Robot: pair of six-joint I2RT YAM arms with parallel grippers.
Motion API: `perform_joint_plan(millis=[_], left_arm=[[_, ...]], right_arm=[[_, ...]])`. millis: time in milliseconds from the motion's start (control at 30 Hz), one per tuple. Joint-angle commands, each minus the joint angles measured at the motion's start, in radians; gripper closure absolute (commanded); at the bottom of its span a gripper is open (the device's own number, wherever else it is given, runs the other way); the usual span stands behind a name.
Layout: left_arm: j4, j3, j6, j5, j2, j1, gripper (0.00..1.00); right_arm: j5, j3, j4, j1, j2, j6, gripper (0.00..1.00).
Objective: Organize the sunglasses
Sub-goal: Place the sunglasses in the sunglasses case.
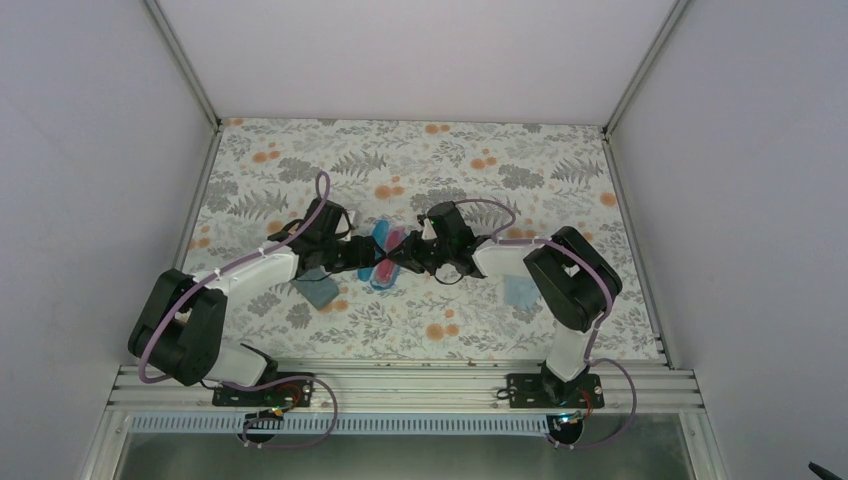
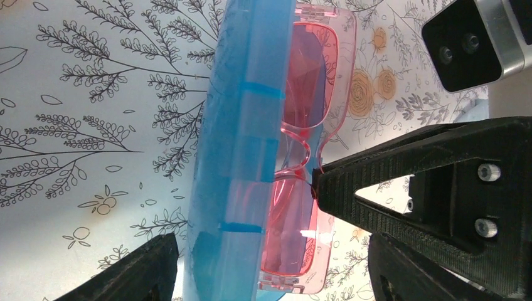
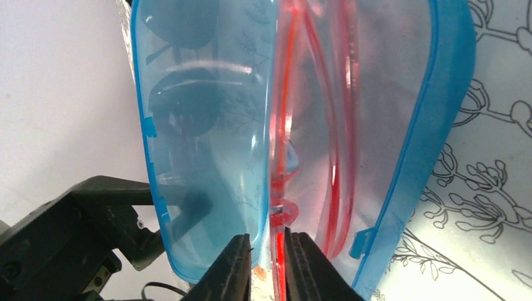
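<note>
Seen from above, the pink sunglasses and the blue case are tiny and mostly covered. In the left wrist view, the case hides one side of the glasses, and its ends run off the picture. In the right wrist view, dark round shapes behind the blue lid are too blurry to name.

Folded translucent pink sunglasses standing on edge inside open blue case.

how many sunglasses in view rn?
1. Pink pair in the open blue case, pinched by right gripper; dark round shapes seen through the case lid. More may be hidden.
</note>
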Motion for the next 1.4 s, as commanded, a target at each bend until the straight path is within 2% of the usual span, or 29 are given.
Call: perform_joint_plan(millis=[0,300,400,467,700,1033,1367], left_arm=[[-0.002,0.008,0.004,0.002,-0.016,0.005,0.25],[-0.01,0.023,0.011,-0.004,-0.02,0.005,0.25],[-0.015,0.026,0.014,-0.008,-0.02,0.005,0.25],[-0.016,0.027,0.016,-0.011,-0.021,0.005,0.25],[-0.004,0.017,0.018,-0.008,-0.011,0.005,0.25],[0.039,-0.002,0.016,0.035,0.019,0.005,0.27],[0.059,-0.02,0.019,0.056,0.034,0.005,0.3]], right_arm=[[-0.011,0.027,-0.011,0.01,0.009,-0.031,0.8],[0.07,0.008,-0.1,0.011,-0.075,-0.062,0.54],[0.104,-0.014,-0.121,0.01,-0.104,-0.063,0.51],[0.12,-0.027,-0.131,0.01,-0.12,-0.068,0.54],[0.128,-0.023,-0.171,0.01,-0.108,-0.103,0.75],[0.096,0.023,-0.207,0.013,-0.037,-0.153,0.94],[0.089,0.055,-0.218,0.016,-0.001,-0.167,0.96]])
